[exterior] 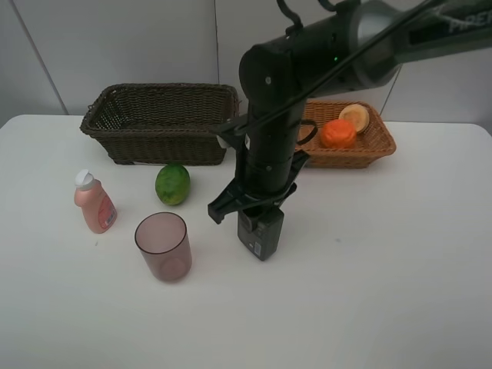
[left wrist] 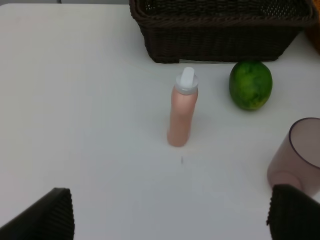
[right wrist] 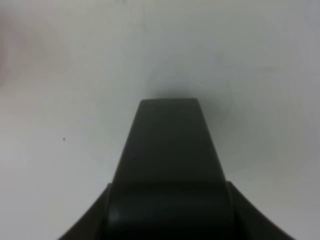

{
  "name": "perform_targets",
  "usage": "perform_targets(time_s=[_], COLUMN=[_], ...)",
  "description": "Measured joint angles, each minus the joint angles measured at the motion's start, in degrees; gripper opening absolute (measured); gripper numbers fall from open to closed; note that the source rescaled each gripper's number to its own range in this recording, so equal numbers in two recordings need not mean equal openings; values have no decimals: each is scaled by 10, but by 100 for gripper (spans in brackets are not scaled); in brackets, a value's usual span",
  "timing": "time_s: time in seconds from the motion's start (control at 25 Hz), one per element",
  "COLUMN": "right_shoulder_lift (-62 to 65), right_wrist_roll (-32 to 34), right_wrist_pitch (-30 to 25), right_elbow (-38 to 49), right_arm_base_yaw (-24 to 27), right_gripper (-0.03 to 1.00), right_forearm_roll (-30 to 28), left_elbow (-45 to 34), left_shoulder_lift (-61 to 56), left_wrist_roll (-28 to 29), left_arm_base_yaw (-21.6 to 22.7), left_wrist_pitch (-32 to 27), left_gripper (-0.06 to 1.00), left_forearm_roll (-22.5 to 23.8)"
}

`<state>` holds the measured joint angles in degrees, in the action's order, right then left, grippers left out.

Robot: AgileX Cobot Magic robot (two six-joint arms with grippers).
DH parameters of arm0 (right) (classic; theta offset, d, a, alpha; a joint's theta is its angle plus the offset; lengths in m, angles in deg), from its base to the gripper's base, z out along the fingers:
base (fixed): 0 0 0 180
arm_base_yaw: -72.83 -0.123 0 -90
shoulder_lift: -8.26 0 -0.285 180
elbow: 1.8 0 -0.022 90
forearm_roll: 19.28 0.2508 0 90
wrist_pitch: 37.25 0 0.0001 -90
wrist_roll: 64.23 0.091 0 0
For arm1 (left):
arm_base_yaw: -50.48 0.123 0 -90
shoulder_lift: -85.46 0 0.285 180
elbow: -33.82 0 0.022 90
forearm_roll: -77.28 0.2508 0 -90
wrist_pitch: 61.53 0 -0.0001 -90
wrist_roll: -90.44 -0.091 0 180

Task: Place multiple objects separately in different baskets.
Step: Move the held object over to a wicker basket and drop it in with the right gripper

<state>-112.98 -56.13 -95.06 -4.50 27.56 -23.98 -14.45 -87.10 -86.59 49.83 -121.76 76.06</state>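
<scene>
On the left of the table stand a pink bottle (exterior: 94,204) (left wrist: 182,110) with a white cap, a green round fruit (exterior: 172,184) (left wrist: 250,85) and an upright mauve cup (exterior: 163,245) (left wrist: 297,155). The dark brown basket (exterior: 157,91) (left wrist: 220,35) sits behind them. At the back right, the light tan basket (exterior: 382,143) holds an orange (exterior: 337,134) and a paler round fruit (exterior: 354,117). My right gripper (exterior: 260,247) (right wrist: 169,107) points down at the table just right of the cup, shut on a black box. My left gripper (left wrist: 175,215) is open, hovering short of the pink bottle.
The right arm (exterior: 307,69) reaches in from the upper right across the middle and hides part of the tan basket's left end. White table (exterior: 384,269) spreads to the front and right.
</scene>
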Motion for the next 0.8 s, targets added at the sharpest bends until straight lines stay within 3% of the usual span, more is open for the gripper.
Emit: perform_targets(time_s=[0.6,0.8], right_shoulder_lift=[68,68], right_wrist_roll=[0,0], right_wrist_pitch=[-41,-77], right_elbow=[0,-23], right_arm_base_yaw=[0,0], right_gripper=[0,0], right_forearm_roll=[-11,-14], left_elbow=[0,0], left_shoulder_lift=[0,0], left_wrist_roll=[0,0], left_arm_base_yaw=[0,0], left_wrist_pitch=[0,0], left_gripper=[100,100], left_forearm_roll=[0,0])
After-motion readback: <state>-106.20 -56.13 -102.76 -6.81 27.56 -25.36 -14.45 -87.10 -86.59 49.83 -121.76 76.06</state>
